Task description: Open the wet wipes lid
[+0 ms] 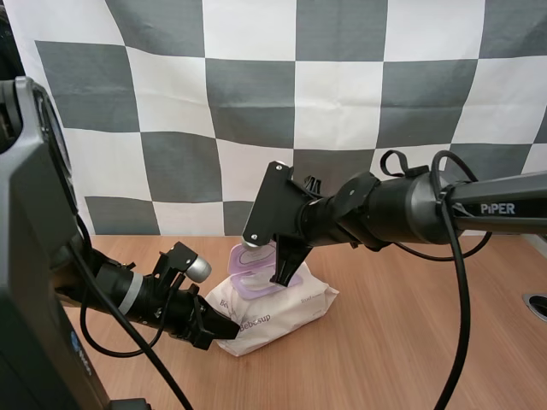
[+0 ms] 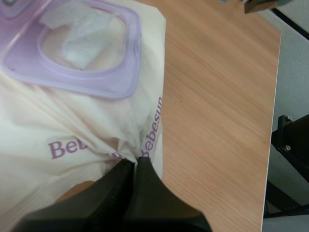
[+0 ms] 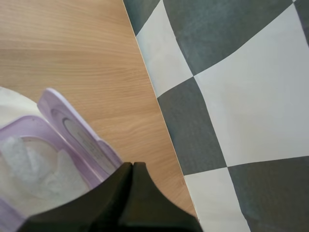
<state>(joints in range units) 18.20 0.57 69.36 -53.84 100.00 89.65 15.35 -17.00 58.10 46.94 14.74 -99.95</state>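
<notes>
A white wet wipes pack [image 1: 291, 309] with purple lettering lies on the wooden table. Its purple lid [image 1: 250, 259] stands flipped up at the far end, and the oval opening shows a white wipe [image 2: 79, 36] inside the purple frame [image 2: 111, 87]. My left gripper [image 1: 229, 328] is shut on the pack's near edge; the wrapper [image 2: 58, 125] puckers at the tips [image 2: 136, 163]. My right gripper [image 1: 285, 275] hangs over the pack, its fingers together as one wedge [image 3: 133, 166], right beside the raised lid flap [image 3: 77, 133].
Bare wooden table [image 1: 410, 342] spreads to the right of the pack. Its right edge [image 2: 273, 121] runs past the pack in the left wrist view. A round metal fitting [image 1: 537, 305] sits at the table's far right.
</notes>
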